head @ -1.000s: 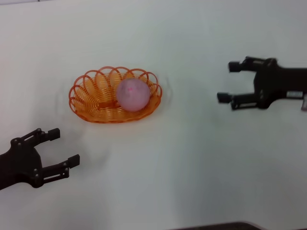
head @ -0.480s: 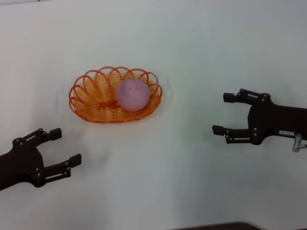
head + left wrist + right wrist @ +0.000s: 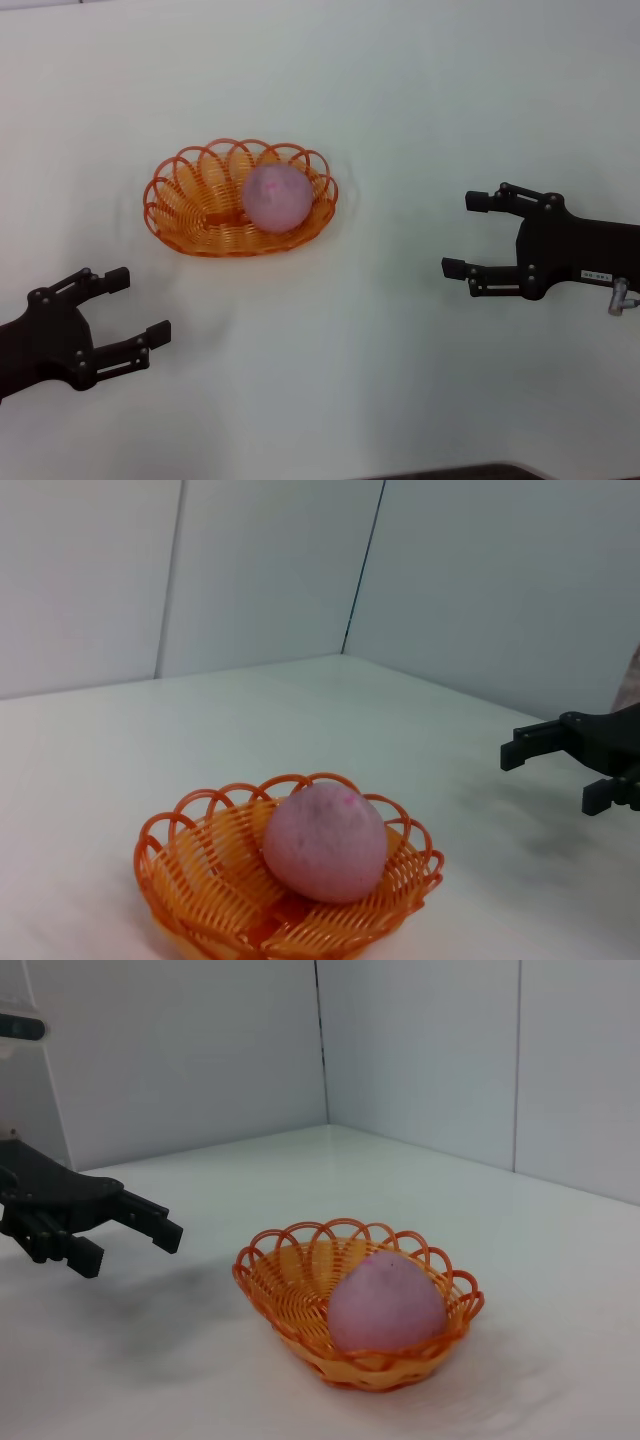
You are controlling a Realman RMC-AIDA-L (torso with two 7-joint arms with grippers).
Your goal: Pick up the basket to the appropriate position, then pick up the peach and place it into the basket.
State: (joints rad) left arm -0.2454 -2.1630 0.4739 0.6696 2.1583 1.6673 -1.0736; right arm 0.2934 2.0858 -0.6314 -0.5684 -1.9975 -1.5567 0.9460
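The orange wire basket [image 3: 190, 195] stands on the white table left of centre. The pale pink peach [image 3: 276, 197] lies inside it, toward its right end. Both show in the left wrist view, basket [image 3: 200, 880] and peach [image 3: 325, 842], and in the right wrist view, basket [image 3: 290, 1280] and peach [image 3: 386, 1303]. My left gripper [image 3: 138, 305] is open and empty, near the front left, well apart from the basket. My right gripper [image 3: 462, 234] is open and empty at the right, a good way from the basket, pointing toward it.
The white table [image 3: 350, 380] stretches around the basket. Grey walls [image 3: 500, 570] stand behind it. A dark edge [image 3: 450, 472] shows at the table's front.
My right gripper has moved toward the front of the table and slightly toward the basket, then settled. The left gripper, basket and peach have hardly moved.
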